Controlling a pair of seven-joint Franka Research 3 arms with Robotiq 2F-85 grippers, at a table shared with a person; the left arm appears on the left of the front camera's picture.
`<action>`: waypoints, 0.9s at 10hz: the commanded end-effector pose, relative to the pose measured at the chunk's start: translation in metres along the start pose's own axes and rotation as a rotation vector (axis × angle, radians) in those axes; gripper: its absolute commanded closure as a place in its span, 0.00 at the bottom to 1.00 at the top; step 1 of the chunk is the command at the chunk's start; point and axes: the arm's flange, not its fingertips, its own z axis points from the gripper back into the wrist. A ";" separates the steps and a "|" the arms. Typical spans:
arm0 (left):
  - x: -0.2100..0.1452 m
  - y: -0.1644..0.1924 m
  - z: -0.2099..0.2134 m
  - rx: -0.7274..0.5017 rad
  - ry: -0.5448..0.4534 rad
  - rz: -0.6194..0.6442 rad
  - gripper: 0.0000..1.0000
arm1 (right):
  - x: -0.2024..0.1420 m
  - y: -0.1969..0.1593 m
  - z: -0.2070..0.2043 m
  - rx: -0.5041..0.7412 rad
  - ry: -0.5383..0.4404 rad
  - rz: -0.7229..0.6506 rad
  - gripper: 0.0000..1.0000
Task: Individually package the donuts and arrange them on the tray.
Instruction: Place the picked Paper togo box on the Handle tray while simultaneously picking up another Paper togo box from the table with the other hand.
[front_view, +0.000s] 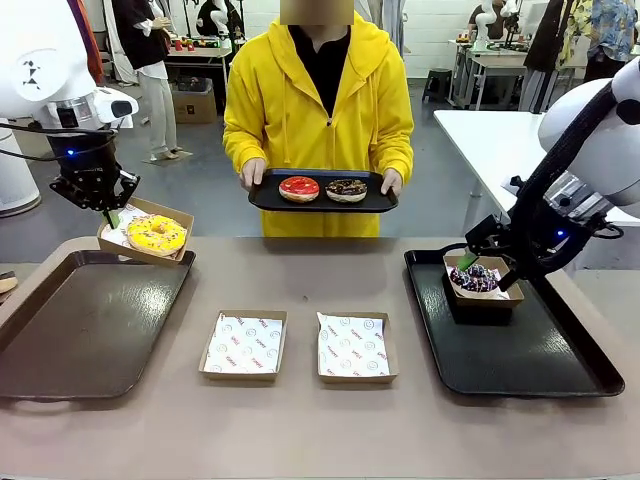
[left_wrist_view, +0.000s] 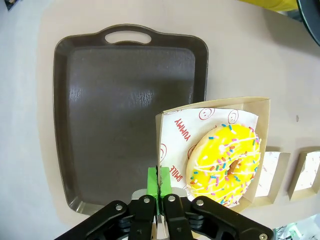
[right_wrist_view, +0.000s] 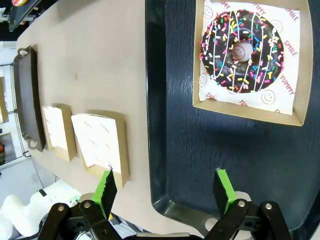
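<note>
Pinching a corner of the box (left_wrist_view: 260, 107), my left gripper (left_wrist_view: 159, 187) holds the yellow donut (left_wrist_view: 225, 165) on "YUMMY", "SMILE" paper (left_wrist_view: 181, 131) over the brown tray (left_wrist_view: 115, 125)'s far right corner; my right gripper (right_wrist_view: 165, 187) gapes above the black tray (right_wrist_view: 210, 150), near its boxed chocolate donut (right_wrist_view: 242, 50).

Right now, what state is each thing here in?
Left hand, shut on yellow donut's cardboard box.
Yellow-glazed ring donut, boxed, lifted off table.
Right hand, open over black plastic tray.
Chocolate sprinkled donut, boxed, resting on that tray.
Two paper-lined cardboard boxes, empty, on table.
Red-glazed donut and second chocolate donut, unboxed, on person's tray.
</note>
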 end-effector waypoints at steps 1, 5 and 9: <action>0.002 0.001 0.003 0.010 0.000 0.005 0.99 | -0.002 0.002 0.001 -0.003 0.000 0.004 0.00; -0.001 0.038 -0.012 -0.033 0.010 -0.046 0.99 | -0.009 0.059 -0.030 -0.209 0.028 -0.011 0.00; 0.010 0.056 -0.047 -0.057 0.015 -0.147 0.99 | -0.027 0.124 -0.085 -0.374 0.059 0.022 0.00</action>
